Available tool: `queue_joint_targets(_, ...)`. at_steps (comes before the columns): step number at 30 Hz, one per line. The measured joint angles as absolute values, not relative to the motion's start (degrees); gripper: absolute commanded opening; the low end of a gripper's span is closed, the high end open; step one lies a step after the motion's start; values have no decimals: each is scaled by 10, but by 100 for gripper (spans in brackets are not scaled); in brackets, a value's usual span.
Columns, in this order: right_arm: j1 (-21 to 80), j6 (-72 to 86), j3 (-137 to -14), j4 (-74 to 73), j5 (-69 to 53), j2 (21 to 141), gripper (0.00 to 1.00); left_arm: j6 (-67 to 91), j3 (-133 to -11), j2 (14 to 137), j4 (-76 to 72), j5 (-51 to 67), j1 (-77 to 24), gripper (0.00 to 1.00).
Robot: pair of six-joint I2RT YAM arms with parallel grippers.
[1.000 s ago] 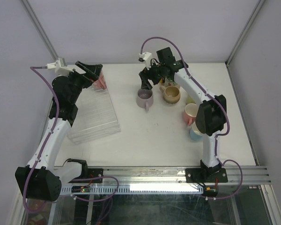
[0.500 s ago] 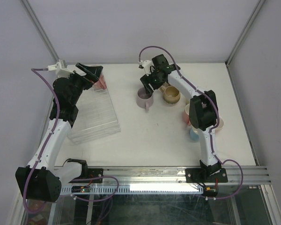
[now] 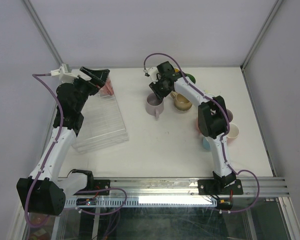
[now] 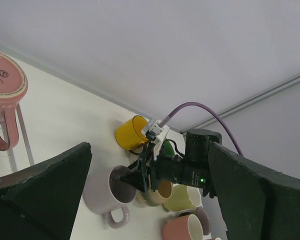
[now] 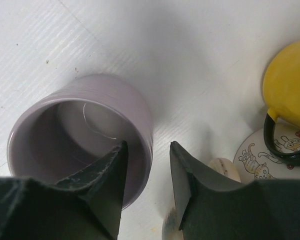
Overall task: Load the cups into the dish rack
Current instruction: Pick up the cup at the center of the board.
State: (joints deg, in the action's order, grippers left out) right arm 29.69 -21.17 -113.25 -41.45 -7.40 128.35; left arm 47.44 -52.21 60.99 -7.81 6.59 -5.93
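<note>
Right gripper (image 5: 147,147): jaws half narrowed, astride the wall of the lilac mug (image 5: 75,135). One finger is inside the bowl and the other outside. A strip of table (image 3: 165,145) shows between the outer finger and the wall, so nothing is clamped.
Lilac mug: directly under this gripper, upright, mouth up.
Yellow mug (image 5: 290,85): near the outer finger's side, apart from the lilac mug.
Beige mug (image 3: 182,101): just beside the lilac mug, on that same side.
Left gripper (image 4: 149,150): jaws at full width with nothing between them, over the far end of the dish rack (image 3: 102,122).
Pink mug (image 4: 5,95): just beside one left finger, base up, in the rack's far end.
Dish rack: below the left gripper, stretching back toward that arm's base.
Other cups (image 3: 233,131): clustered by the right arm's elbow, well back from its gripper.
</note>
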Motion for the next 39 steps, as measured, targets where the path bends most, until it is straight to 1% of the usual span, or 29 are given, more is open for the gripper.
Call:
queue_joint_targets(3, 299, -215, -1133, -407, -65, 1284, 36, 478, -522, 610, -84, 67, -60, 99)
queue_joint_targets(13, 299, -215, -1133, -402, -55, 1290, 35, 500, -518, 618, -105, 81, -59, 99)
queue_joint_targets(15, 299, -215, -1133, -402, -53, 1293, 29, 503, -518, 619, -106, 82, -59, 99)
queue_joint_targets(18, 300, -214, -1133, -401, -54, 1294, 14, 510, -517, 623, -109, 88, -59, 99)
queue_joint_targets(20, 300, -213, -1133, -401, -53, 1294, 6, 517, -516, 625, -114, 93, -59, 98)
queue_joint_targets(22, 302, -215, -1133, -400, -51, 1294, 1, 524, -516, 629, -120, 97, -59, 98)
queue_joint_targets(30, 293, -205, -1132, -396, -74, 1293, 0, 557, -507, 644, -151, 140, -60, 95)
queue_joint_targets(34, 276, -182, -1129, -394, -123, 1289, 0, 577, -506, 657, -173, 164, -60, 94)
queue_joint_targets(39, 247, -146, -1126, -389, -188, 1254, 0, 601, -507, 674, -211, 184, -73, 94)
